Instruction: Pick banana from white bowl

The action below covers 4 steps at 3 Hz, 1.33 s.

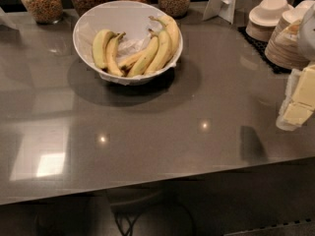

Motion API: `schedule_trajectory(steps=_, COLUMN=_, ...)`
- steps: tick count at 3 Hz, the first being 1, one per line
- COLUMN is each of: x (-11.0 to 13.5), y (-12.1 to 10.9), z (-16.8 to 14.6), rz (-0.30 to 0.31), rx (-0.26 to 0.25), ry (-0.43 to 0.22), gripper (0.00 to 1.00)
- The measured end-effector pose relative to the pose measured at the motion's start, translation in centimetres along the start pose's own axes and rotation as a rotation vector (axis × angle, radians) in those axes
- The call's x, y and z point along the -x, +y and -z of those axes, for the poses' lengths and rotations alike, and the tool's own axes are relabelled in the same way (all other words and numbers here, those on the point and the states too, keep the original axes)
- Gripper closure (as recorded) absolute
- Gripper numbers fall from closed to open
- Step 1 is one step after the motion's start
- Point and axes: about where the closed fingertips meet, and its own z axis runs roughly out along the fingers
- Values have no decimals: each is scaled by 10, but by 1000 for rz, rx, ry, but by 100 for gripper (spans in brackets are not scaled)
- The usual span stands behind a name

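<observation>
Presently listed: one grey counter (147, 132), on which the white bowl (86, 21) is set at the far left-centre. The banana (146, 58) is laid in the bowl's right half, slanted among other bananas on crumpled white paper (134, 44). Glass jars (42, 1) are ranged behind the bowl; stacked cream bowls and plates (275, 18) are kept at the far right. The gripper (299, 104) is held at the right edge above the counter, well apart from the bowl; whether it is wide or narrow cannot be told.
</observation>
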Motion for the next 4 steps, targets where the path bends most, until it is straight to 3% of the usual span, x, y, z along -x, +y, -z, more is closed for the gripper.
schedule_trajectory(steps=1, x=0, y=0, z=0, rz=0, rx=0, ry=0, gripper=0)
schedule_trajectory(steps=2, x=11, y=-13, z=-6, rz=104, rx=-25, ry=-42, gripper=0)
schedule_trajectory(steps=4, x=74, y=-74, z=-34, rz=444, rx=-191, ry=-258, gripper=0)
